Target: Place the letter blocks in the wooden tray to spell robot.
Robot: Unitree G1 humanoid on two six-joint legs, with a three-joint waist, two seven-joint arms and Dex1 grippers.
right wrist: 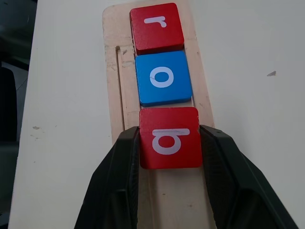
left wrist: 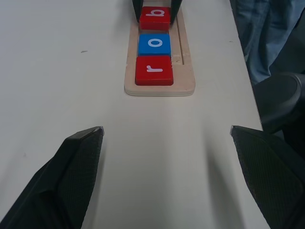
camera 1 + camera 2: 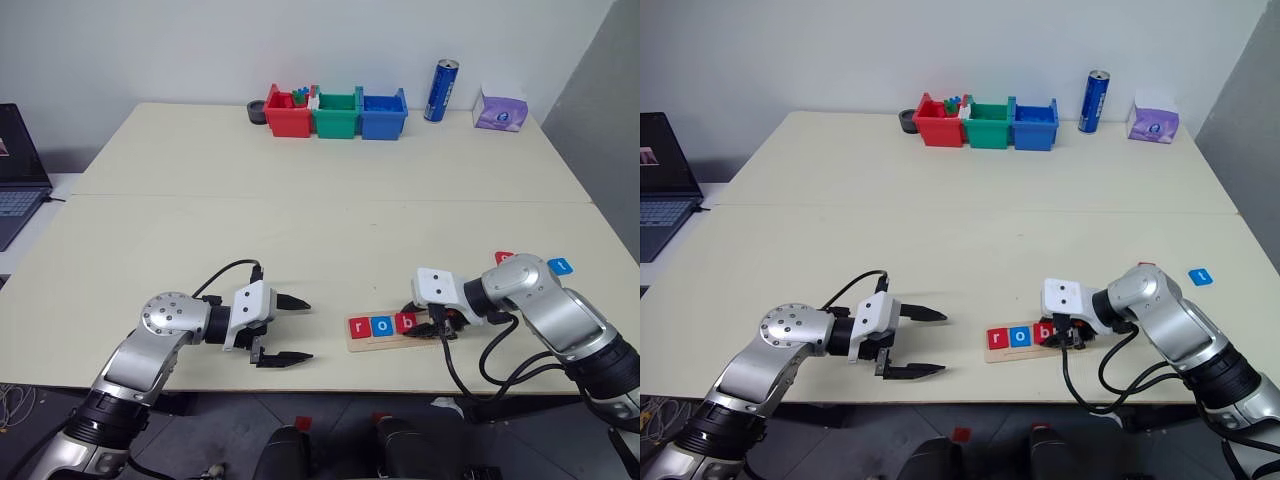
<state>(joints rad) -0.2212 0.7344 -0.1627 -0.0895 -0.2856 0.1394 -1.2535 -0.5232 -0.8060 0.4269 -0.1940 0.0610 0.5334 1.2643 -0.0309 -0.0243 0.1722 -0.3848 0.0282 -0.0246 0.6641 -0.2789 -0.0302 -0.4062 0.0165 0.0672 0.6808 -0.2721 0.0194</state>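
Gripping the red b block (image 1: 169, 138) by its two side edges, our right gripper (image 1: 169, 143) is clamping its fingers (image 1: 125, 157) on the tile as it is sitting in the wooden tray (image 2: 186, 83), third in line after the red r block (image 2: 154, 70) and the blue o block (image 2: 154, 45). Our left gripper (image 3: 285, 330) is hovering near the tray's end, fingers spread wide and holding nothing.

We are judging the tiles as light, stiff and smooth-faced, likely to slip if pinched off-centre; opposite flat edges look like the best hold, as now. The tray is a pale wood strip with a shallow groove, lying near the front edge of the desk (image 3: 300, 200).

Two tiles are waiting on the desk beyond our right arm: a blue t block (image 3: 1200, 276) and a red block (image 3: 504, 257), partly hidden.
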